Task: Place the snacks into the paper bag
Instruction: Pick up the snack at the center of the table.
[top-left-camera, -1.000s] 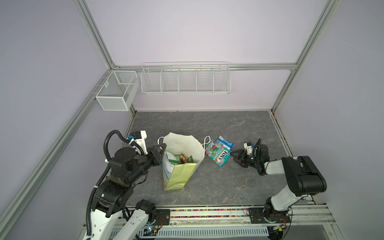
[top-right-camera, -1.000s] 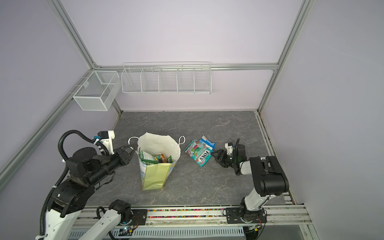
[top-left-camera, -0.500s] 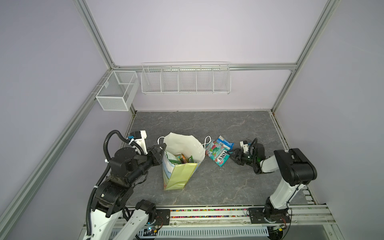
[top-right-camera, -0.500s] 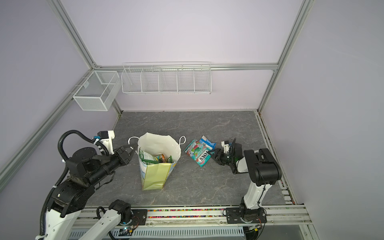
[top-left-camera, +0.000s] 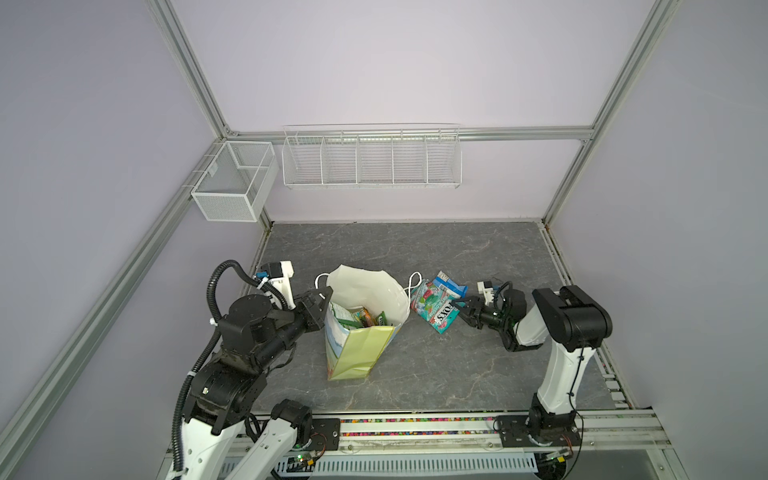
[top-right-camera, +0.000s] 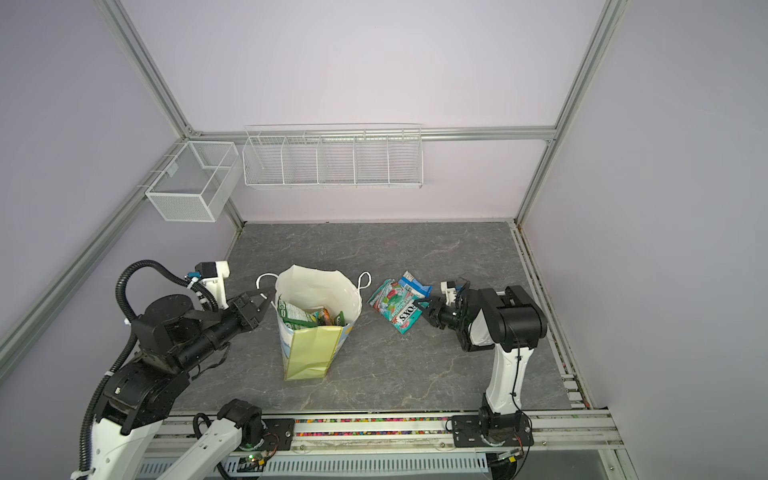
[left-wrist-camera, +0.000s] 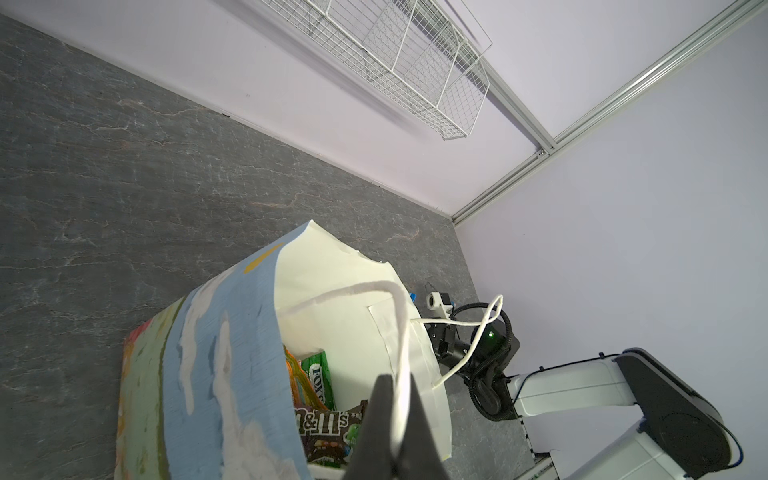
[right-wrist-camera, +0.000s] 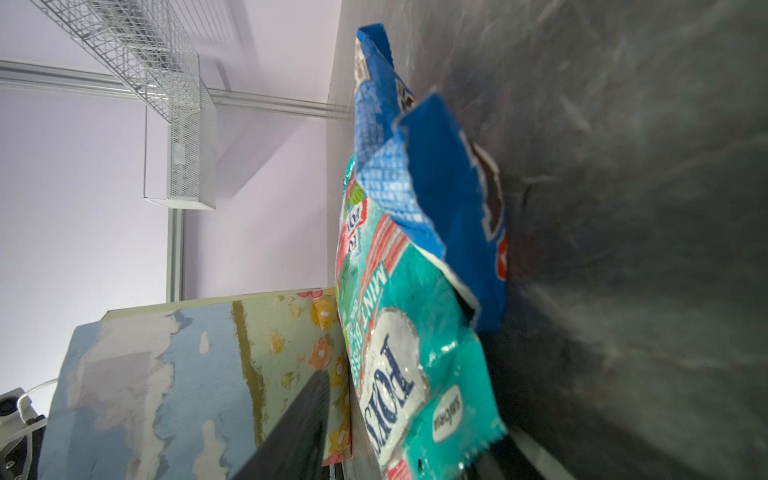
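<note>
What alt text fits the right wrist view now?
A teal FOX'S packet fills the frame, lying on the grey table and overlapping a blue packet, its near end between the right hand's open fingers. The bag's printed face stands behind.

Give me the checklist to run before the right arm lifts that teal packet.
1. Paper bag upright, mouth open: ok.
2. Left gripper shut on the cord handle: ok.
3. Right gripper astride the teal packet edge: ok.
4. Jaws closed on it: not ok, open.
5. Blue packet free of it: cannot tell, they overlap.
6. Room in the bag above the snacks inside: ok.
</note>
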